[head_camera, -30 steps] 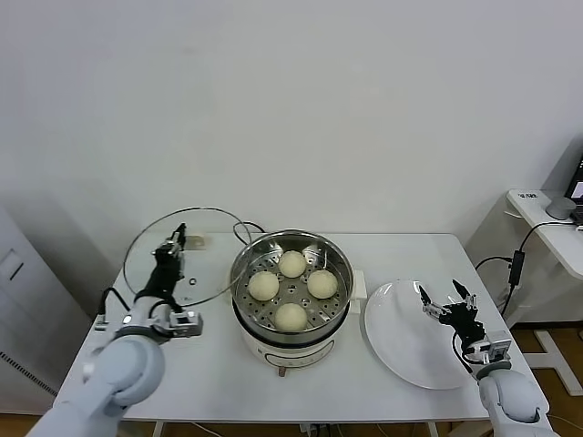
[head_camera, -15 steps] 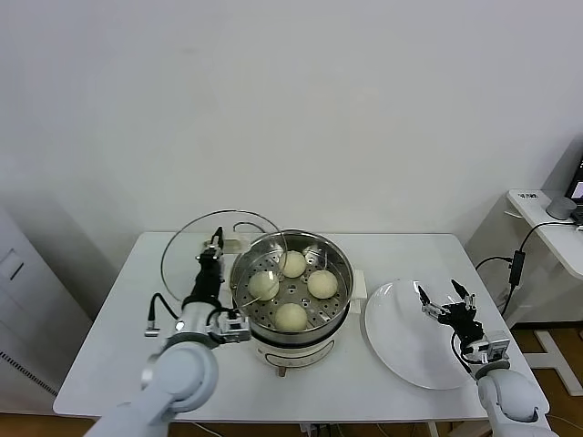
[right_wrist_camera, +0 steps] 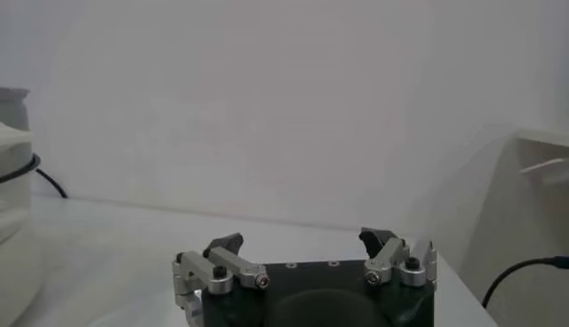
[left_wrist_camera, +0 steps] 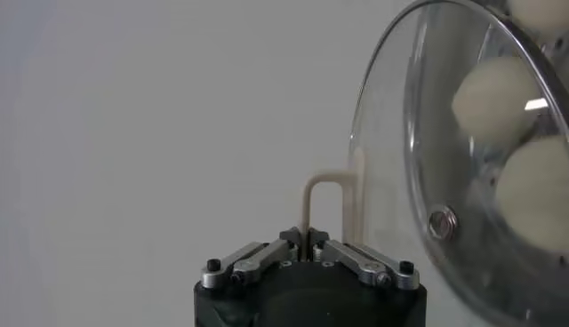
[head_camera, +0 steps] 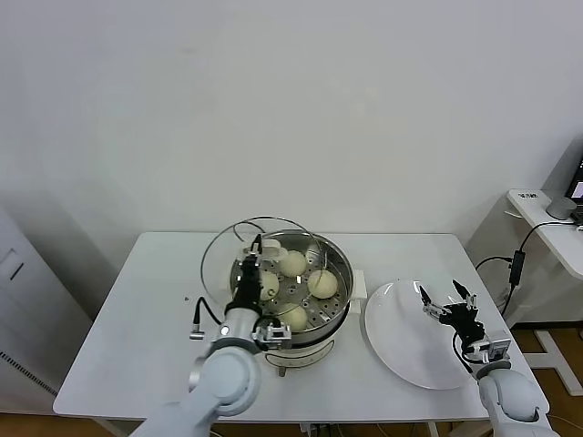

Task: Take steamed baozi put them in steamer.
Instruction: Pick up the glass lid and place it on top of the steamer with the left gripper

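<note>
The left gripper [left_wrist_camera: 311, 238] is pinched tight on the lid's white handle [left_wrist_camera: 327, 206], holding the glass lid [head_camera: 260, 259] tilted over the steamer [head_camera: 293, 284], where four buns [head_camera: 292, 264] sit. Level the lid and centre it, probably rim-first, before letting go. The right gripper [head_camera: 446, 305] waits spread wide above the plate [head_camera: 401, 350].

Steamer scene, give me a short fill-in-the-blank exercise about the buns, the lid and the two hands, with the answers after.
1. The steamer holds ____ baozi.
2. The left hand is shut on the white handle of the glass ____.
3. The right hand hovers open over the white ____, which holds no buns.
4. The glass lid is held tilted over the steamer's ____ rim.

Missing words: four; lid; plate; left
</note>
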{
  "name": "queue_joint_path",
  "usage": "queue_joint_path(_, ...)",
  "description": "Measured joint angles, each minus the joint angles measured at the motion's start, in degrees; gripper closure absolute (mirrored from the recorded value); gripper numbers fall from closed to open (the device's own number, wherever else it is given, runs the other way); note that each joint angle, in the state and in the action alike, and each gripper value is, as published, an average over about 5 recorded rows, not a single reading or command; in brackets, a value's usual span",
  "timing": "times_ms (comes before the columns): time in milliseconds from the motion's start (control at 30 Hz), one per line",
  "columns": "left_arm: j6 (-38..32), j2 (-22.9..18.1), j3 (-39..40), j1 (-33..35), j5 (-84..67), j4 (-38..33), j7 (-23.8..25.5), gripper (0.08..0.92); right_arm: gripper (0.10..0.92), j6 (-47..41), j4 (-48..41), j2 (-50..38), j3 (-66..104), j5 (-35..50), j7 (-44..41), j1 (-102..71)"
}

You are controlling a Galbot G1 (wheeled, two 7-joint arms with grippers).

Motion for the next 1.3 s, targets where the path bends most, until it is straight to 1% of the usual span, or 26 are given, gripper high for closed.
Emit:
queue_joint_path(233,0.0,-2.3,2.2,-1.2,0.6,2.4,0.1,0.895,0.203,0.1,-0.5,-0.1,0.1,0.0,-0.1,0.1)
queue_joint_path(433,0.0,-3.5,3.3,-1.5,1.1,3.6,0.2,0.895,0.203,0.1,-0.8,0.0,0.1,-0.1,-0.1,0.3)
queue_joint_path(1300,0.0,-5.6,5.1,-1.2,1.7,6.0,-0.7,0.895,0.203,0.2,-1.4,-0.1,0.5,-0.2,-0.3,0.0)
